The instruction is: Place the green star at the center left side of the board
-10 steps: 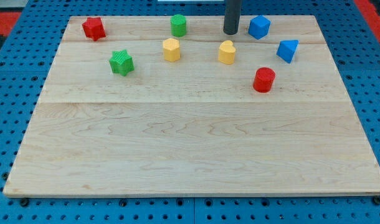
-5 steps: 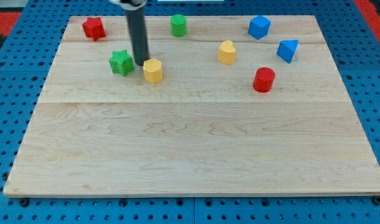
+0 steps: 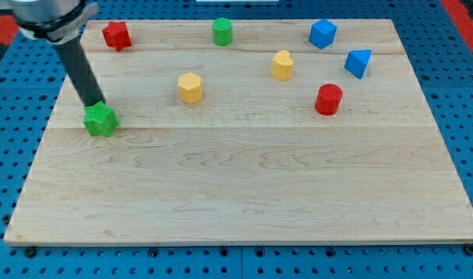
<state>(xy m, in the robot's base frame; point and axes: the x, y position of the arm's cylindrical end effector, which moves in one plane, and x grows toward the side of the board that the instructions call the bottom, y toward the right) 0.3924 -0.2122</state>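
The green star (image 3: 100,120) lies near the board's left edge, a little above mid-height. My tip (image 3: 93,105) touches the star's upper left side; the dark rod rises from it toward the view's top left. A yellow hexagonal block (image 3: 190,87) lies to the star's upper right, apart from it.
A red star-like block (image 3: 116,35) sits at the top left and a green cylinder (image 3: 222,32) at top centre. A yellow heart (image 3: 281,65), a red cylinder (image 3: 328,99), a blue cube (image 3: 322,33) and a blue wedge (image 3: 358,62) lie at the upper right. The wooden board (image 3: 244,194) sits on blue pegboard.
My tip moved from the top middle to the left and down. It pushed the yellow hexagon down-left, then the green star down-left to near the left edge.
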